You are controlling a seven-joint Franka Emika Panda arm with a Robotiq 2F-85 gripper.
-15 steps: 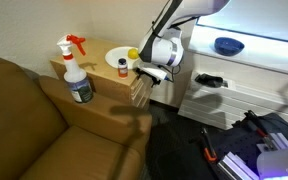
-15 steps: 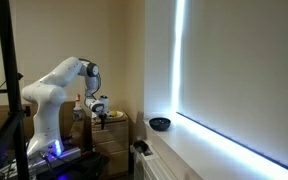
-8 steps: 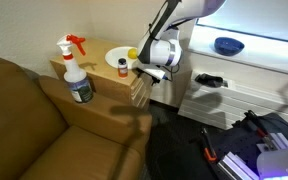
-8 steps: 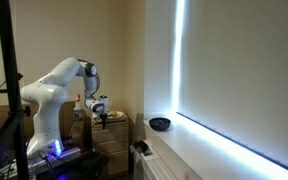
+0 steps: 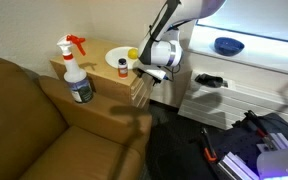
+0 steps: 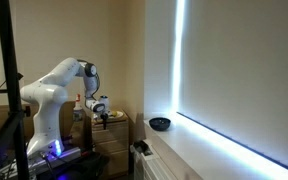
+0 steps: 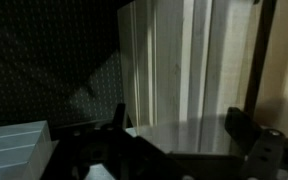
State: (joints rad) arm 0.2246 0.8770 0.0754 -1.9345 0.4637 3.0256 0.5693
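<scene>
My gripper [image 5: 151, 73] hangs at the front right corner of a small wooden side table [image 5: 99, 82], just beside its slatted drawer front [image 5: 137, 93]. In the wrist view the gripper [image 7: 177, 120] is open, its dark fingers [image 7: 240, 127] spread apart with nothing between them, and the pale wooden slats [image 7: 174, 60] stand close ahead. On the table top sit a white plate [image 5: 114, 54], a yellow object [image 5: 132, 54] and a small jar [image 5: 122, 66] right behind the gripper. In an exterior view the gripper [image 6: 102, 116] hangs in front of the same table's drawers.
A spray bottle [image 5: 76, 70] with a red trigger stands on the couch's armrest. A brown couch [image 5: 29, 125] lies to the left. A blue bowl [image 5: 228, 45] sits on the white sill, and a black object [image 5: 210, 80] rests on the ledge below. Clutter covers the floor at the right.
</scene>
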